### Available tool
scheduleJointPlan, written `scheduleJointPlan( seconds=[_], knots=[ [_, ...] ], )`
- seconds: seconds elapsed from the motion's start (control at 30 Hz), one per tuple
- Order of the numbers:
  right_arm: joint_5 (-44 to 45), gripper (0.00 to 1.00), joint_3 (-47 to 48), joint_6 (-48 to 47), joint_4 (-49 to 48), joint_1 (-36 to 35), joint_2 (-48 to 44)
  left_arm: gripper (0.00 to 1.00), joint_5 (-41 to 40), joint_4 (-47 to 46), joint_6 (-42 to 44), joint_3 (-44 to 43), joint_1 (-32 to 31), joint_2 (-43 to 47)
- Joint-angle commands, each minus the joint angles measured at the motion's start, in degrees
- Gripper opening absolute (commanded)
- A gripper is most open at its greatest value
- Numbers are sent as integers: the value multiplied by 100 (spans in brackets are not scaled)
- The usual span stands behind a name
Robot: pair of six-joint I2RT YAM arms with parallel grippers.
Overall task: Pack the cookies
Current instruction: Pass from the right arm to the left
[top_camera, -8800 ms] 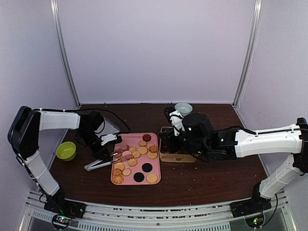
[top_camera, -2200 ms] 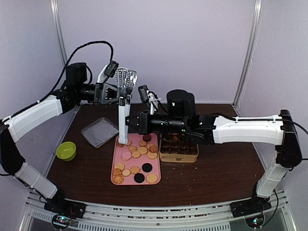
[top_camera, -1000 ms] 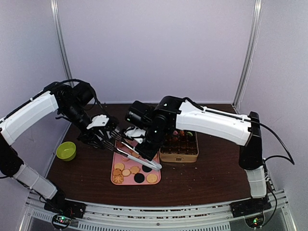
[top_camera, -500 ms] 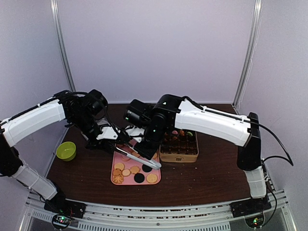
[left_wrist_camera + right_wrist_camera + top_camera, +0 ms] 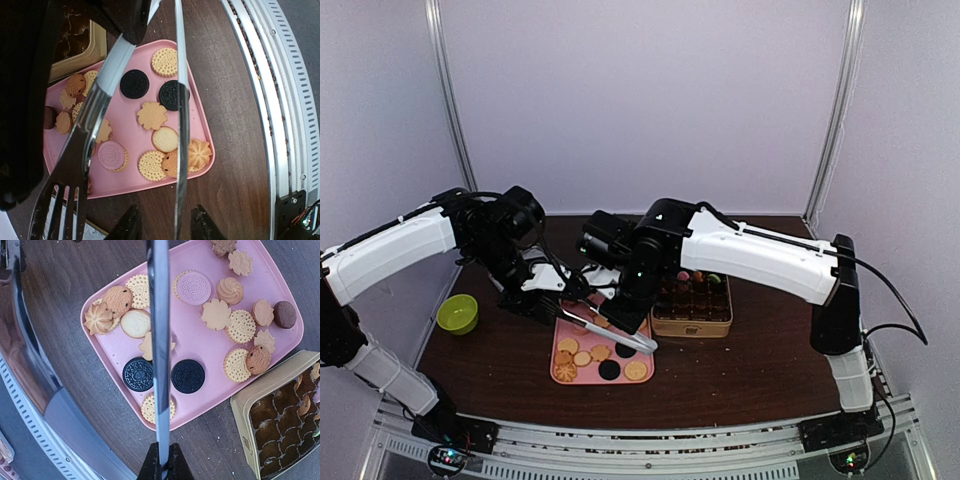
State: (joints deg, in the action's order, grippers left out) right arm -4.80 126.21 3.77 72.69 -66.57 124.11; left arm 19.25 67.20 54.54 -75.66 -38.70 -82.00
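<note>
Hidden bits: far end of the pink tray [image 5: 210, 347] buried under both arms in the top view, so no counting what's under there.
Left wrist view: whole left side blacked out by the other arm's bulk, only a corner of the gold tin [image 5: 244, 412] peeking out up top.
Tin contents: dark cells with a few small pieces inside, too tiny to name.
Cut off: tongs [image 5: 178, 125] running out of frame at the top of both wrist views, and a thin edge-on strip plus the wide other arm on the left from the right wrist.
Around: green bowl [image 5: 457, 313] way off on the left of the counter [image 5: 750, 375], well apart from the tray. Tin just beside the tray's right side.
In the way: tongs slung across above the tray, passing over a flower-shaped cookie and between the two black ones in the right wrist view.
Right hand [image 5: 161, 461]: pinched tight on one arm of the tongs.
Left hand [image 5: 165, 229]: fingers apart, thin tong arm running between them, can't tell if either finger touches it.
Cookies [image 5: 152, 115]: loose on the pink tray, mostly tan, two black, one pink.
Cookies vs hands: right below both hands, none gripped, none between the tong arms.
</note>
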Motion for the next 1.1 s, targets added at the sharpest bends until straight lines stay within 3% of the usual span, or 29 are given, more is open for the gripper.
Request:
scheduleJointPlan(
  seconds=[0.0,0.17,0.43,0.57,0.67,0.73,0.87,0.93,1.0,1.07],
  knots=[
    [105,0,266,-143,101,-112,105,32,29,-67,-3,-194,-15,58],
    [171,0,294,-165,147,-148,144,21,51,-71,-42,-242,-15,37],
    [152,0,307,-153,152,-178,209,26,4,-92,-204,-312,-15,35],
    [178,0,342,-140,130,-176,206,8,39,-17,-161,-329,-51,7],
    [217,0,343,-132,40,-180,133,0,44,108,-161,-284,-93,-65],
    [310,0,339,-99,-57,-171,60,0,49,101,-163,-243,-90,-67],
    [537,25,266,130,-496,-55,-283,0,273,43,-325,-254,-86,-58],
    [815,45,128,353,-849,88,-619,0,505,-32,-497,-312,-45,-51],
    [875,57,-338,601,-1464,283,-1166,0,895,-118,-814,-433,81,-74],
    [852,71,-1255,834,-2689,475,-1948,0,1429,-208,-1171,-619,322,-135]
  ],
)
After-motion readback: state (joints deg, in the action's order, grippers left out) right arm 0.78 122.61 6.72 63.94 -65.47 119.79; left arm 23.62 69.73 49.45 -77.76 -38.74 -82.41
